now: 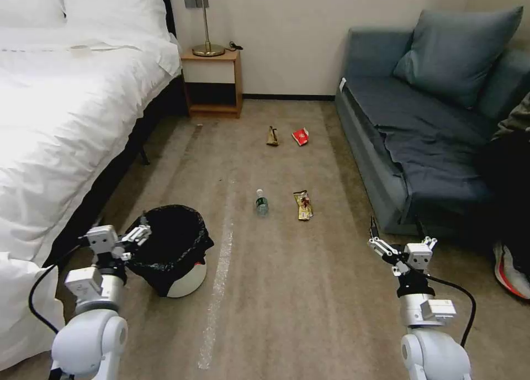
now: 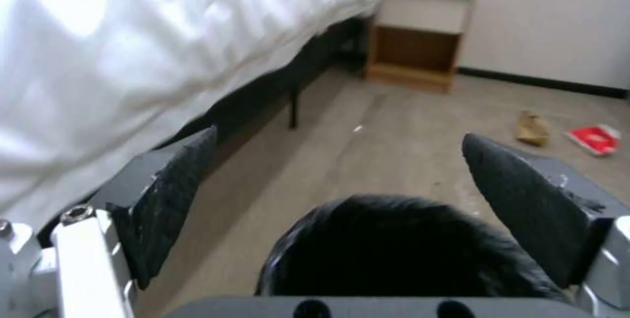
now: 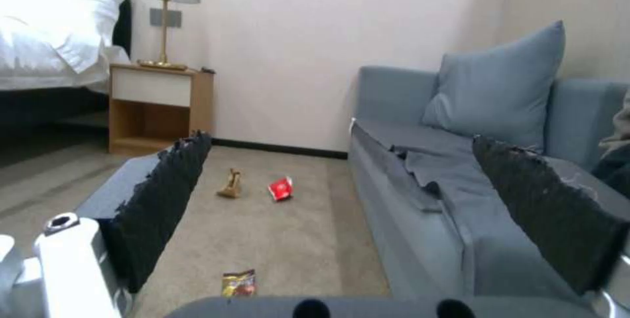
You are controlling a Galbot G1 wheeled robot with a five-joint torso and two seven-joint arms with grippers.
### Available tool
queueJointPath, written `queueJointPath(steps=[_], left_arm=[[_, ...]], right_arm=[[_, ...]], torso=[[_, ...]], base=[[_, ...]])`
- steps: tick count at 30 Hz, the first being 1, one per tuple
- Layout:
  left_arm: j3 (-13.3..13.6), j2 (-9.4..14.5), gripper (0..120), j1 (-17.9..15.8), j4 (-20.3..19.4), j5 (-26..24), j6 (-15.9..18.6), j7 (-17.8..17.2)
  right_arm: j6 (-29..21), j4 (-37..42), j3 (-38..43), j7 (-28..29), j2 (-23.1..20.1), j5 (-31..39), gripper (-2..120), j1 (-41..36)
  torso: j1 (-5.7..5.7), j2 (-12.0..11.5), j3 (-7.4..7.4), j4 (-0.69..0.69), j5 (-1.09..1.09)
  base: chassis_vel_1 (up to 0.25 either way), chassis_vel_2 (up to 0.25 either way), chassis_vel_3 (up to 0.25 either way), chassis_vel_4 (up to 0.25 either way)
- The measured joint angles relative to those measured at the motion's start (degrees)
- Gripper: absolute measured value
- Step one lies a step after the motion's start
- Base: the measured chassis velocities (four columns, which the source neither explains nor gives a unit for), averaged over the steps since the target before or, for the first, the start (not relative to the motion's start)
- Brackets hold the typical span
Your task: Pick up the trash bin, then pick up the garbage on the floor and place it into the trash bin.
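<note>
**Left pincer poised at the bin rim, litter untouched on the floor**

The trash bin (image 1: 175, 251) stands on the carpet beside the bed (image 1: 61, 109), its black bag (image 1: 178, 231) folded over the rim and its mouth facing up. The left pincer (image 1: 141, 235) hovers at the bed-side edge of that rim with its fingers (image 2: 167, 195) spread; in the left wrist view the bin's dark mouth (image 2: 400, 249) lies between and just below them. The step in hand appears to be the pick-up of the bin. To do it well, one finger should pass inside the rim and one outside, so that the closing grip catches wall and bag together; a grip on the loose bag alone could slip or pull the liner free. The lift should keep the bin's axis vertical.

The right pincer (image 1: 398, 246) waits near the sofa (image 1: 408, 142), fingers spread and empty. The bottle (image 1: 261, 202) lies on its side, long axis running away from the robot, cap at the far end. Beside it lies the yellow-brown wrapper (image 1: 303, 205), also lengthwise away. Farther off rest the brown paper piece (image 1: 272, 136) and the red packet (image 1: 300, 136), near each other.
</note>
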Motion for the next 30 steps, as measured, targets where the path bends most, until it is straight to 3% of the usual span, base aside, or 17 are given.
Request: queueJointPath(steps=[3,4,6,12,18,22,30], left_arm=[[-0.4,0.1,100,-1.5,1.1,-5.3,3.0,-4.4],[-0.4,0.1,100,-1.5,1.1,-5.3,3.0,-4.4],[0.0,0.5,100,-3.9,2.6,-10.0,6.2,-8.3],[1.5,1.3,100,-8.5,6.2,-14.9,8.5,-12.9],[3.1,2.0,100,-11.0,7.8,-18.5,10.1,-15.5],[3.6,1.7,100,-12.6,9.2,-21.7,12.6,-19.6],[3.0,1.8,100,-13.8,11.2,-22.7,12.9,-21.2]], right_arm=[[0.2,-0.1,0.1,0.0,-0.3,0.0,100,-0.2],[0.2,-0.1,0.1,0.0,-0.3,0.0,100,-0.2],[0.2,0.6,0.2,0.0,-1.4,-0.1,100,-0.3],[0.1,1.3,0.5,-0.1,-1.4,-0.1,100,-0.4],[0.5,0.8,0.4,-0.3,-0.7,-0.4,100,-0.7],[0.6,1.0,1.2,-0.9,-0.8,-0.4,100,-0.9],[1.1,1.1,2.0,-1.5,-0.8,-0.2,100,-1.4]], torso=[[0.0,0.0,0.0,0.0,0.0],[0.0,0.0,0.0,0.0,0.0],[0.0,0.0,0.0,0.0,0.0],[0.0,0.0,0.0,-0.01,0.0],[0.0,0.0,0.0,-0.01,0.0],[0.0,0.0,0.0,-0.01,0.0],[0.0,0.0,0.0,0.0,0.0]], base=[[0.0,0.0,0.0,0.0],[0.0,0.0,0.0,0.0],[0.0,0.0,0.0,0.0],[0.0,0.0,0.0,0.0],[0.0,0.0,0.0,0.0],[0.0,0.0,0.0,0.0],[0.0,0.0,0.0,0.0]])
